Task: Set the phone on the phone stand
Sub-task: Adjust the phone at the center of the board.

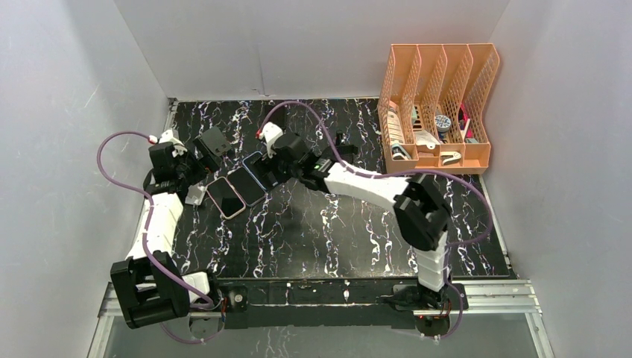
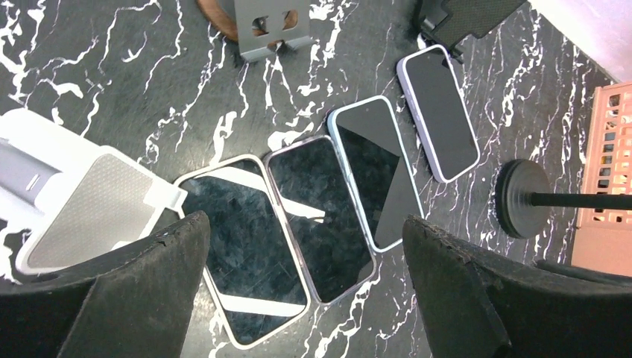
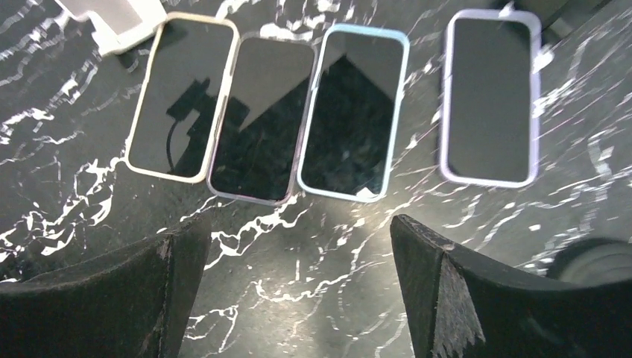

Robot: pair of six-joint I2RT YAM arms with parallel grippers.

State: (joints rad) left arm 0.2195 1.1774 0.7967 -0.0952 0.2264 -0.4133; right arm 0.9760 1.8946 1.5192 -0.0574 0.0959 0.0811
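Bright, even light from above keeps the top view sharp, with only soft shadows under the arms (image 1: 373,186) on the black marble tabletop (image 1: 320,246), while both wrist views show pale reflections on the glossy phones (image 3: 350,112) and the right wrist view smears toward its right edge.

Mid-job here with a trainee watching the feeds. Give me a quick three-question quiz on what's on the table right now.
1. How many phones lie screen-up on the table?
2. True or false: the left gripper is shut on a phone.
3. Which one lies apart from the other three? A the cream-cased phone, B the blue-cased phone, C the lilac-cased phone.
Key: 1 four; 2 false, it is open and empty; 3 C.
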